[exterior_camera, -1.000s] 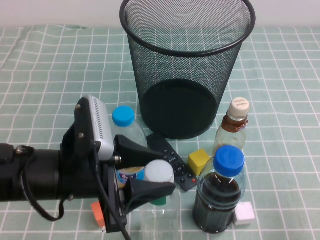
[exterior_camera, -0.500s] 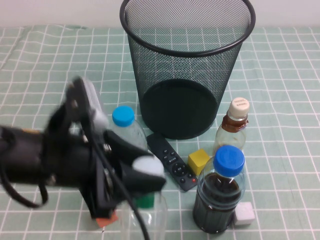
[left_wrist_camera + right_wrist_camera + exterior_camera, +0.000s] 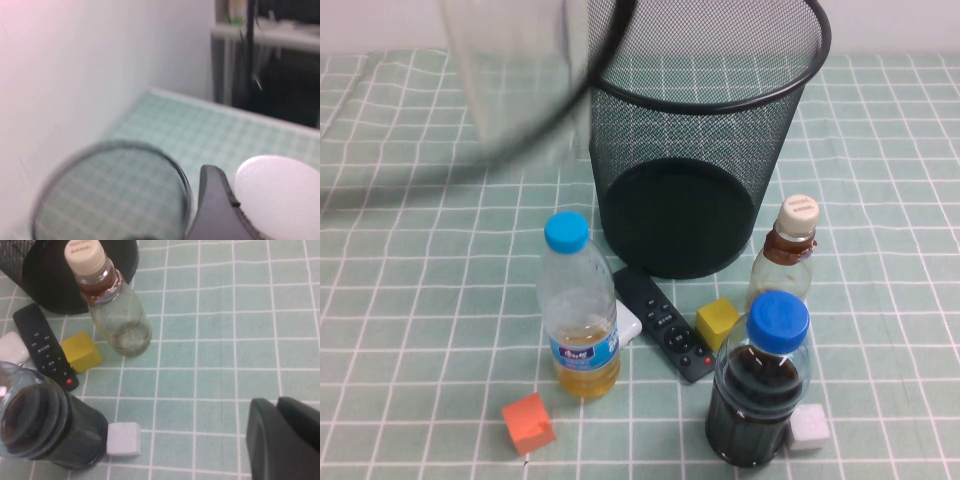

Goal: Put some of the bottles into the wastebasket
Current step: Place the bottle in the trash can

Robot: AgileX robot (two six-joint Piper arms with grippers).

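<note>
Left pincer (image 3: 235,200) grips clear bottle (image 3: 515,85) beside wastebasket (image 3: 695,130) rim; right pincer (image 3: 285,440) well above the table.

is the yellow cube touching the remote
Touching. In the right wrist view the yellow cube sits edge to edge against the remote, no cloth between them; the high view agrees.
</note>
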